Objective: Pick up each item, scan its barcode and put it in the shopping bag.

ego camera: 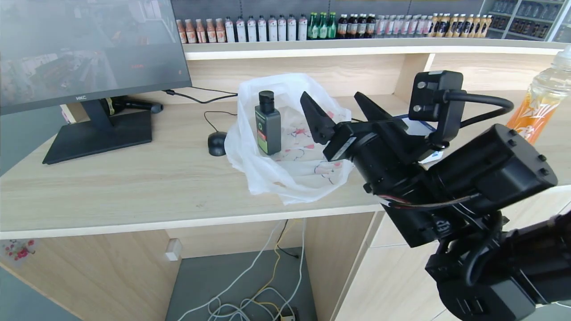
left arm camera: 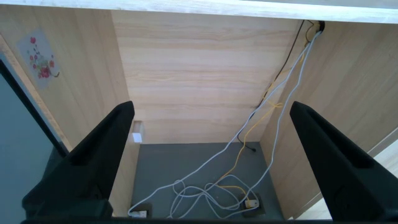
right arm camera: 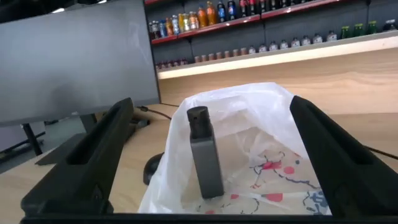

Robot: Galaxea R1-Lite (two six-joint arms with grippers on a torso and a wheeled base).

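The right jaws are hanging spread and empty over the desk (ego camera: 156, 178), at the rim of the shopping bag (ego camera: 243, 147). The grey bottle (ego camera: 268, 127) is standing upright inside the bag, just ahead of those jaws and in line with their gap, touching neither. The left jaws are gaping released too, holding nothing and facing cables (left arm camera: 186, 186) under the desk. An orange drink bottle (ego camera: 540, 100) is standing well off the right jaws' outer side.
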